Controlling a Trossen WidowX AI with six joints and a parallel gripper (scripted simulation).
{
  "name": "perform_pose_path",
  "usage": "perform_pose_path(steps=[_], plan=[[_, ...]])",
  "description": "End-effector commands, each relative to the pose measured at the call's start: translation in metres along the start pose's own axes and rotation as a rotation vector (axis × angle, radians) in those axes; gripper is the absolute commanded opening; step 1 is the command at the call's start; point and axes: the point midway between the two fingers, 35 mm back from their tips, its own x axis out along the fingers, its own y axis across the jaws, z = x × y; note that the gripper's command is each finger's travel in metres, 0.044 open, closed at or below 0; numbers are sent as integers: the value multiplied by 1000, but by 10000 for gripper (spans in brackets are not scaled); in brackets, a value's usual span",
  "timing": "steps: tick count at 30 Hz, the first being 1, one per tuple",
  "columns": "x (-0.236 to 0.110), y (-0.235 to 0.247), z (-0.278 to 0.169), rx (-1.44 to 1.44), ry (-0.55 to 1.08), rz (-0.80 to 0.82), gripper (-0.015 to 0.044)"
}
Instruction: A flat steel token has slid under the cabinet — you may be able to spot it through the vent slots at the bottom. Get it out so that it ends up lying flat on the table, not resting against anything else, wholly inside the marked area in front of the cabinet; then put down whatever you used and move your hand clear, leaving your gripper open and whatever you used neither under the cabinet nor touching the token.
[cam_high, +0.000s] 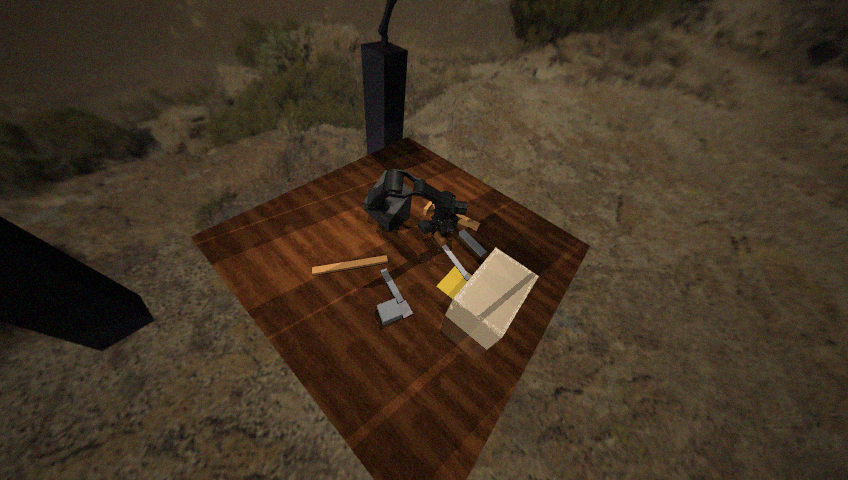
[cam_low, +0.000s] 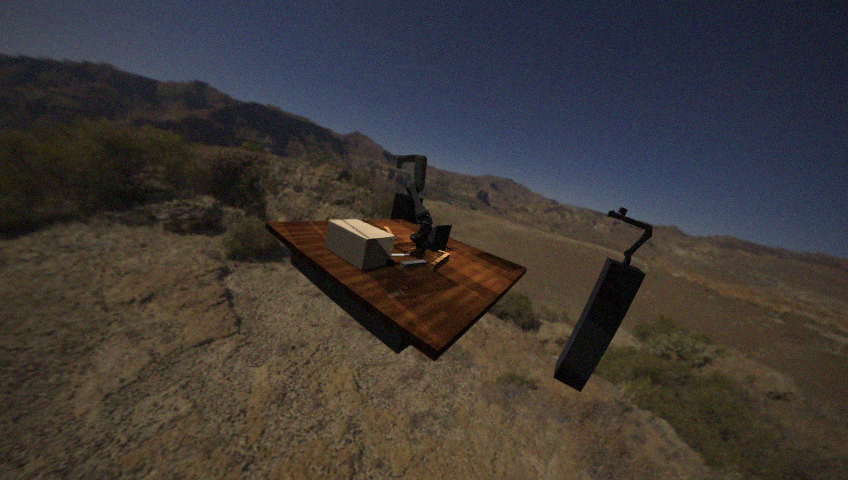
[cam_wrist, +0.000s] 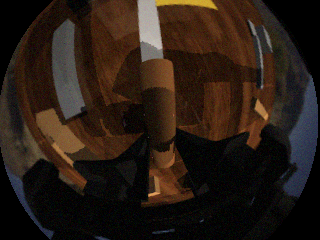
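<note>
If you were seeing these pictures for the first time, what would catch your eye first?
The pale cabinet stands out on the dark wooden table, with a bright yellow marked area at its front. Just behind, the gripper is shut on a brown-handled tool whose grey blade points toward the yellow patch.

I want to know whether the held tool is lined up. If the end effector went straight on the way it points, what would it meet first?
The end effector grips a wooden-handled tool whose grey blade points at the yellow marked area; just beyond is the cabinet. Depth is unclear.
</note>
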Motion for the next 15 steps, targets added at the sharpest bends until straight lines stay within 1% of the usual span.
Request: perform_pose_path(steps=[1, 15], plan=[[0, 0, 0, 0, 0, 0, 0], [-3, 8, -10, 0, 5, -3, 0]])
